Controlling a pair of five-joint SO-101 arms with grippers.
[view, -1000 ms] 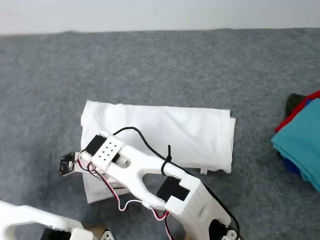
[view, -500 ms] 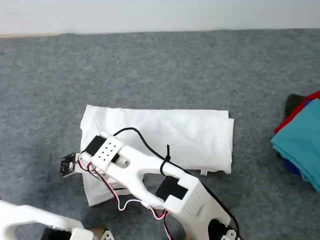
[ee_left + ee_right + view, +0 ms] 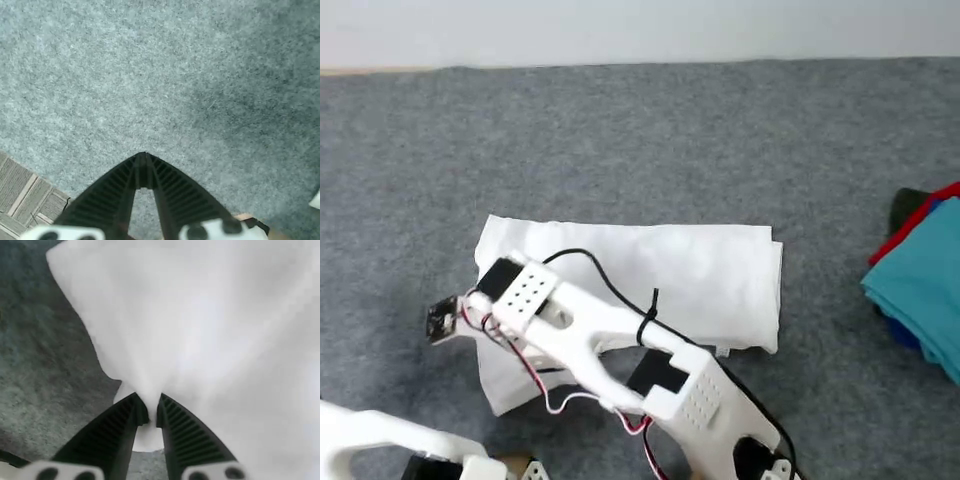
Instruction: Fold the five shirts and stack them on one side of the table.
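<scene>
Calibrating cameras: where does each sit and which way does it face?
High: fixed overhead, facing down on table, shirt, stack, left arm and right arm.
Left wrist: on left arm, facing bare table past its shut left tool.
Right wrist: on right arm, facing shirt pinched by right tool.
High and right wrist share the shirt.
</scene>
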